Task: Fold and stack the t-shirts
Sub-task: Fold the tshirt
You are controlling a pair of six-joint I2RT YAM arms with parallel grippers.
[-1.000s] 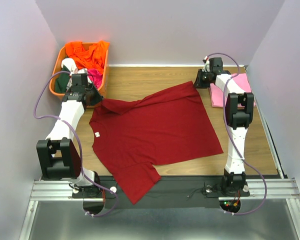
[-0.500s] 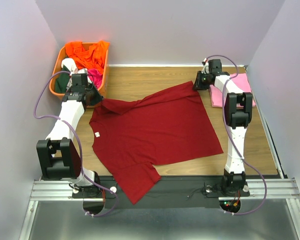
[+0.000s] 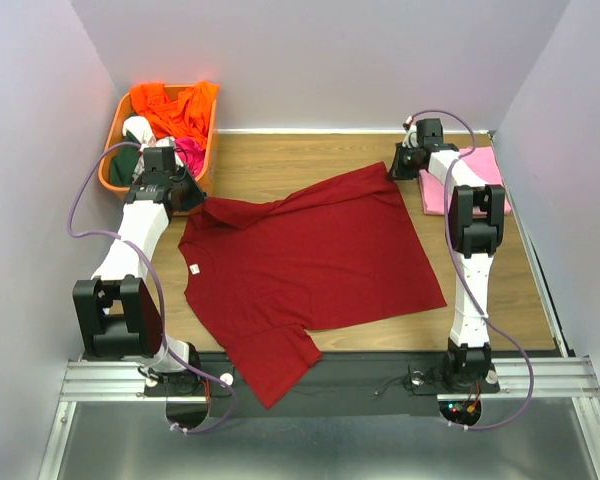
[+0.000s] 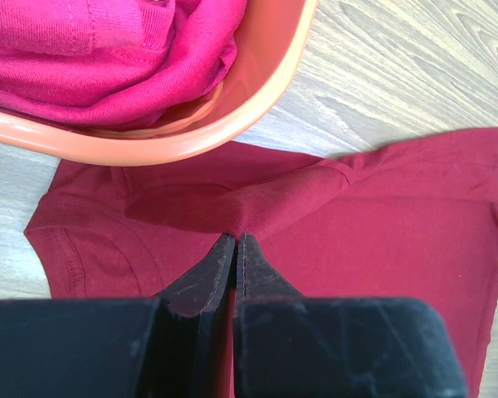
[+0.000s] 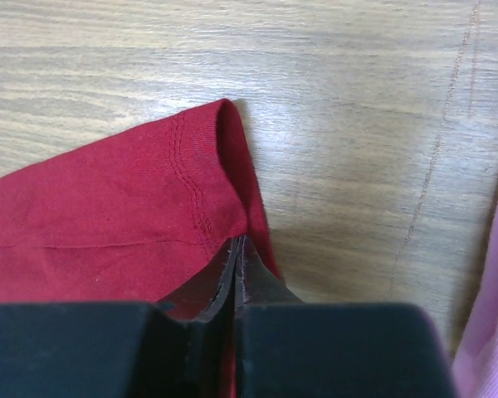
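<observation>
The maroon t-shirt (image 3: 300, 260) lies spread flat across the table, its white neck label (image 3: 193, 267) at the left and one sleeve hanging over the near edge. My left gripper (image 3: 200, 203) is shut on a pinched fold near the shirt's far left sleeve (image 4: 232, 203), right beside the basket. My right gripper (image 3: 395, 168) is shut on the shirt's far right hem corner (image 5: 224, 174). The light pink t-shirt (image 3: 462, 180) lies folded at the far right, partly under my right arm.
An orange plastic basket (image 3: 206, 150) with several bright garments stands at the far left corner; its rim (image 4: 191, 137) touches the maroon sleeve. Purple walls close in on three sides. Bare wood (image 3: 300, 155) shows beyond the shirt.
My right gripper came down slightly at the shirt's far right corner and shut. The shirt and the left arm have not visibly moved.
</observation>
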